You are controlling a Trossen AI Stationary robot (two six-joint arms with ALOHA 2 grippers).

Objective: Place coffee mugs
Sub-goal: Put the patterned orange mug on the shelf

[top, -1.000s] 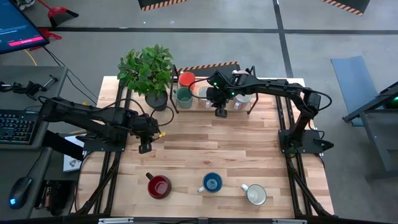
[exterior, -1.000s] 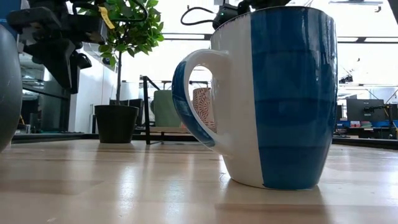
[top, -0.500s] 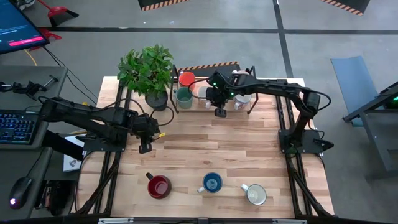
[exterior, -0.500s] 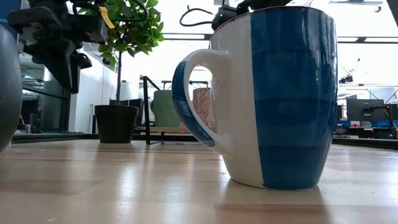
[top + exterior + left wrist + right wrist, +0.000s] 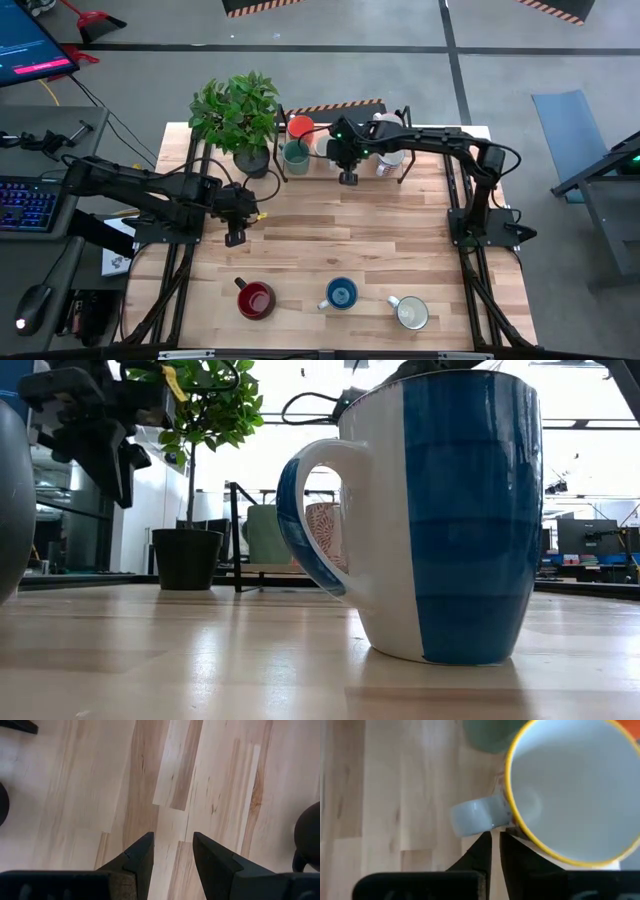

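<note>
At the far edge of the table [image 5: 300, 240], near its middle, a cream mug [image 5: 570, 790] with a yellow rim and a white inside stands beside the right gripper [image 5: 495, 840]. The two fingers are almost together outside the mug's wall, right beside its pale handle. In the low view a red pattern can be seen on this mug's side.

Just beside it, toward the left edge, a teal-green mug [image 5: 295, 153] is set, and an orange mug [image 5: 300, 127] is seen behind that one. On the other side of the gripper, more white mugs [image 5: 388, 158] are found, partly hidden by the arm. All of these are kept inside a dark rack [image 5: 405, 150] along the far edge.

Near the far left corner a leafy plant [image 5: 235, 110] in a dark pot [image 5: 252, 160] is placed.

Along the near edge three mugs are lined up, well apart from each other: a red mug [image 5: 255, 298], a blue mug [image 5: 341, 293] and a white mug [image 5: 411, 313].

Over the left side of the table the left gripper [image 5: 172, 850] is held above bare wood. Its fingers are spread apart and nothing is held between them.
</note>
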